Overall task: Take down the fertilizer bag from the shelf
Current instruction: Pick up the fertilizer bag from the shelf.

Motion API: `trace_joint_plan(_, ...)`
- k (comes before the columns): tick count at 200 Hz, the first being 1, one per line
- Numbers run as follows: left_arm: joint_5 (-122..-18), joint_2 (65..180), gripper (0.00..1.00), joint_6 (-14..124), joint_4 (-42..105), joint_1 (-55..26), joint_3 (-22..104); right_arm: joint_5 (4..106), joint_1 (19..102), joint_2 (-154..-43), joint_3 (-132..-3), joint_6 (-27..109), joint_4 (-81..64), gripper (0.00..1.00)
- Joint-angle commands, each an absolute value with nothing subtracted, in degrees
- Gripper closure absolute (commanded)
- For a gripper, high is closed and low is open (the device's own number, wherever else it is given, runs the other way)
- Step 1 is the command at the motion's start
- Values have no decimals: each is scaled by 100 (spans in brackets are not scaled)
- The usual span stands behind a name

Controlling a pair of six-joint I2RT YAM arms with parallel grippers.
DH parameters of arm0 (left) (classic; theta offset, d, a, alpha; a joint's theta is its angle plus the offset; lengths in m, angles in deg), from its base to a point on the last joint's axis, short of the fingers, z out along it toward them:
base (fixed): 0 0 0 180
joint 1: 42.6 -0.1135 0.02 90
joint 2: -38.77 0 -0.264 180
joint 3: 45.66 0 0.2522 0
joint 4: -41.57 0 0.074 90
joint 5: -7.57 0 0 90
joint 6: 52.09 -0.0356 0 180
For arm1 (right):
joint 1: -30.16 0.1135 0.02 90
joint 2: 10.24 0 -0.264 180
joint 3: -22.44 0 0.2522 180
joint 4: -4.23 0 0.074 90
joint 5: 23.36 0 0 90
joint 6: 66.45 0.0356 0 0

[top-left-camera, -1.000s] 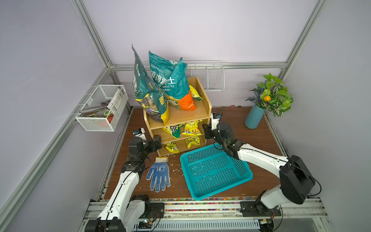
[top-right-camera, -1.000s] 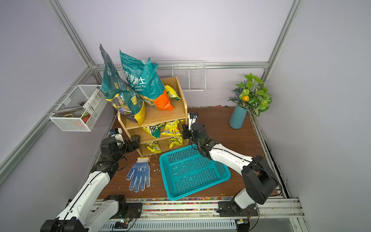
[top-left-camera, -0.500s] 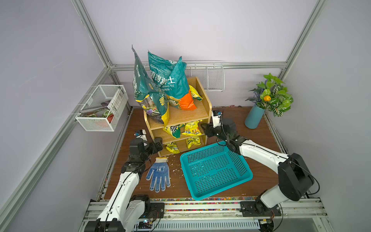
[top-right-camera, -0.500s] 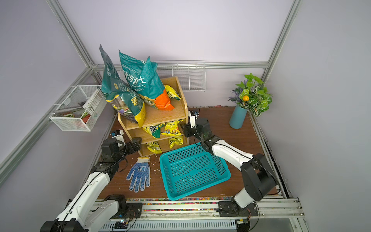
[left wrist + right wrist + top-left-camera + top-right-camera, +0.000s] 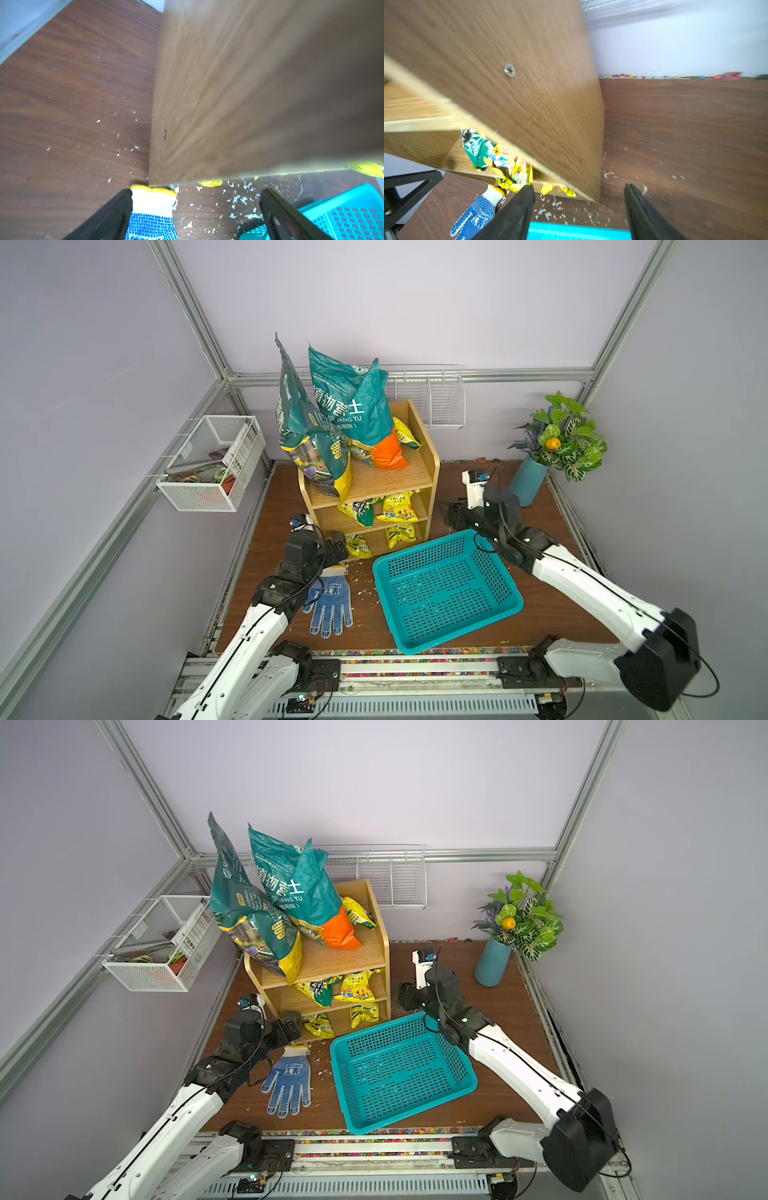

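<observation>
While empty, left end effector [image 5: 197, 193] agape, right end effector [image 5: 579, 187] parted

Overhead pair; wrists close to shelf [image 5: 249, 83]

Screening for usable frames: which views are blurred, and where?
Both top views: sharp, evenly lit, shelf and basket crisp. Left wrist view: shelf side panel soft, glove cuff sharper. Right wrist view: panel and tabletop motion-smeared, screw readable.

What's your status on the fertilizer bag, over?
Left gripper and right gripper open, empty, flanking light-oak wooden shelf. Two tall teal fertilizer bags standing on top, untouched. Teal plastic basket, blue-dotted knit glove lie in front.
</observation>
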State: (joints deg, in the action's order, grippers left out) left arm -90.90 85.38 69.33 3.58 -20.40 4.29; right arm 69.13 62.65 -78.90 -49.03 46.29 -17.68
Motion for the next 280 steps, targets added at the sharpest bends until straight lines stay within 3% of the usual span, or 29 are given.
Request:
trace_joint_plan(1, -8410, 8614, 0, 6457, 347, -1384, 617, 7106, 6332, -7513, -4827, 4668, -2757, 27)
trace_joint_plan(37, -8027, 8748, 0, 6530, 559, -1316, 611, 7712, 7341, -7737, -6060, 3900, -3517, 28)
trace_joint_plan(66, -7840, 8849, 0, 6590, 758, -1315, 679, 7418, 7764, -8310, -7320, 3559, -3570, 25)
trace_joint_plan(93, -7713, 8886, 0, 6849, 1146, -1316, 545, 7065, 7841, -8861, -8364, 3150, -3232, 5)
trace_joint_plan(112, -7573, 8958, 0, 6973, 1455, -1316, 411, 6832, 7841, -9411, -9121, 2765, -3150, 1)
trace_joint_plan(210, -7309, 9370, 0, 6581, 1575, -1316, 519, 6179, 7398, -11998, -12020, 2372, -2400, 1)
trace_joint_plan(280, -7232, 9352, 0, 6565, 1678, -1316, 379, 6663, 7375, -12555, -12131, 2046, -1918, 6)
